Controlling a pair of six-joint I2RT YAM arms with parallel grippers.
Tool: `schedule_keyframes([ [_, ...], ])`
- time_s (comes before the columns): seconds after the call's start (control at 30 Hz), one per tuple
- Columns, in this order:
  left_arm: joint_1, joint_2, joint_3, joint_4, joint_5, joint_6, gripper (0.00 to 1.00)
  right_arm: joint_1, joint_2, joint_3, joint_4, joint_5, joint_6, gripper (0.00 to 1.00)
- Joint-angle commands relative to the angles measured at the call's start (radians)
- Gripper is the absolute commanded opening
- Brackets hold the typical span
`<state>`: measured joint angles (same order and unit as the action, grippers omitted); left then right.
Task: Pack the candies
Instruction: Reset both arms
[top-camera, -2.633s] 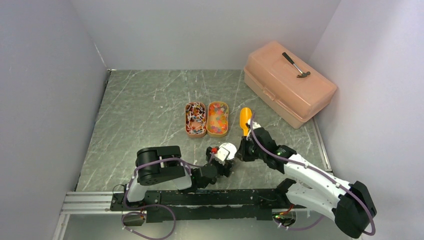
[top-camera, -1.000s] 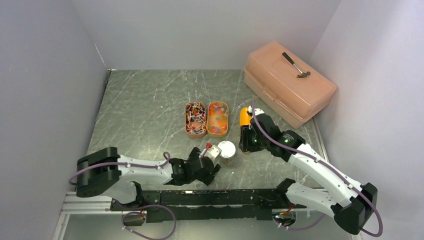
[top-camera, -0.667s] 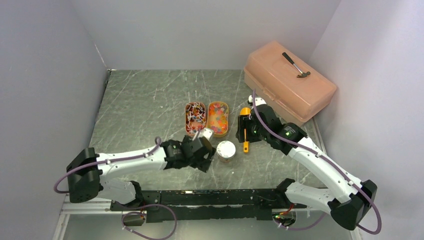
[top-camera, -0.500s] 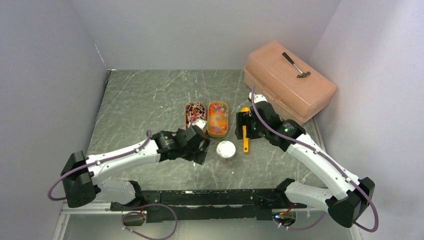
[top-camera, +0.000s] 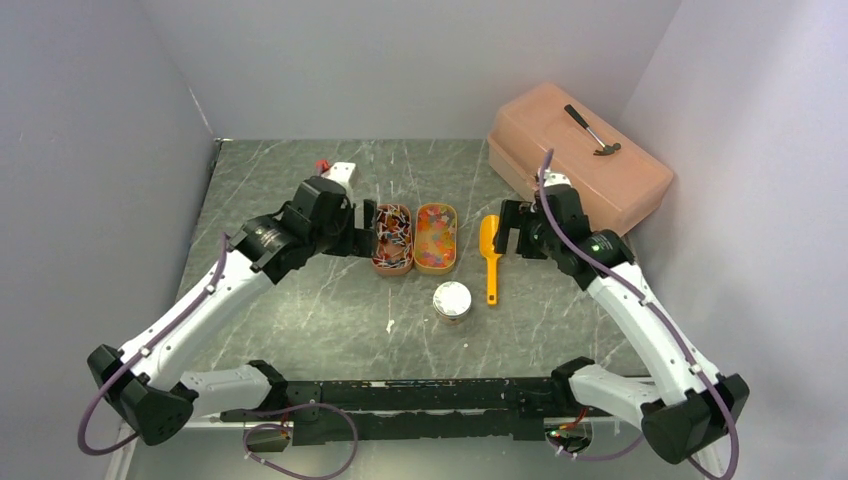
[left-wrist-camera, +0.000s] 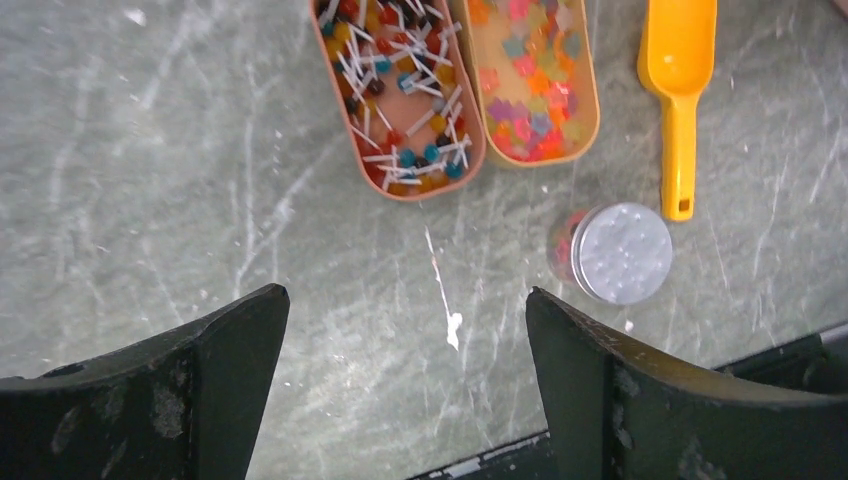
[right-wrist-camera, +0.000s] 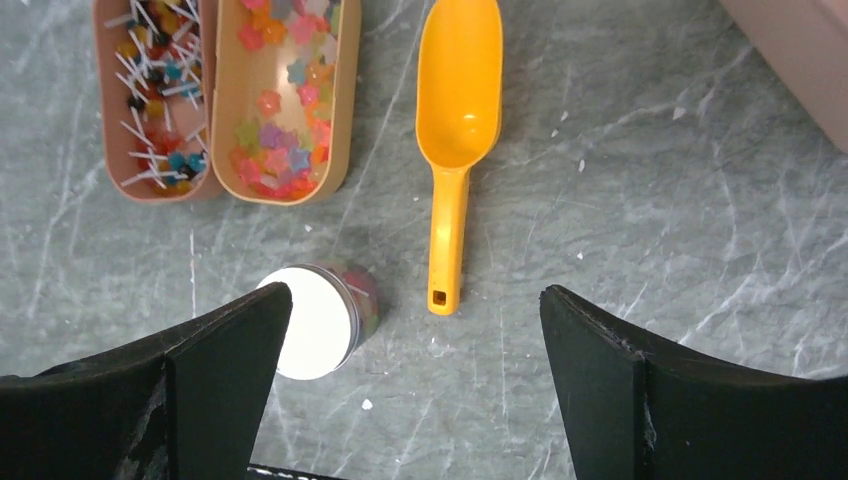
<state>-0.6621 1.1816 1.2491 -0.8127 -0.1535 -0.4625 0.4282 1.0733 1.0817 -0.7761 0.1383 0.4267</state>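
Two peach oval plastic trays sit side by side at the middle of the grey marbled tabletop (top-camera: 290, 200). The left tray (left-wrist-camera: 415, 197) holds red, blue and white twist-wrapped candies (left-wrist-camera: 400, 90), and the right tray (left-wrist-camera: 597, 115) holds orange, pink and yellow gummy candies (left-wrist-camera: 530, 80). Toward the near edge from the trays stands a small clear round jar (left-wrist-camera: 565, 245), its white lid (left-wrist-camera: 620, 255) on and coloured sweets showing through its wall. An orange plastic scoop (left-wrist-camera: 680, 90) lies empty just right of the gummy tray, handle toward the near edge.

The left gripper (left-wrist-camera: 405, 310) hangs above the tabletop left of the trays and the right gripper (right-wrist-camera: 415, 300) above the scoop. Both have their jaws spread wide and carry nothing.

A salmon plastic toolbox (top-camera: 580, 165) with a small hammer (top-camera: 593, 130) on its lid fills the far right corner.

By the look of it, this jar is packed and sealed, so one round of the job appears done. Both trays remain well stocked, and no second jar is in view. Whether more packing is meant cannot be told.
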Motion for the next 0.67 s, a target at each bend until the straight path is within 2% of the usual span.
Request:
schedule_keyframes([
  [0.0, 0.010, -0.069, 0.055, 0.033, -0.141, 0.050, 0.94, -0.014, -0.113, 0.062, 0.072, 0.001, -0.006, 1.00],
  [0.37, 0.010, -0.227, 0.057, 0.133, -0.200, 0.093, 0.94, -0.014, -0.295, 0.058, 0.148, 0.124, 0.017, 1.00],
  [0.5, 0.010, -0.270, 0.041, 0.166, -0.209, 0.109, 0.94, -0.013, -0.340, 0.045, 0.171, 0.059, -0.029, 1.00],
  [0.63, 0.010, -0.264, 0.057, 0.145, -0.207, 0.108, 0.94, -0.013, -0.327, 0.046, 0.171, 0.089, -0.005, 1.00],
])
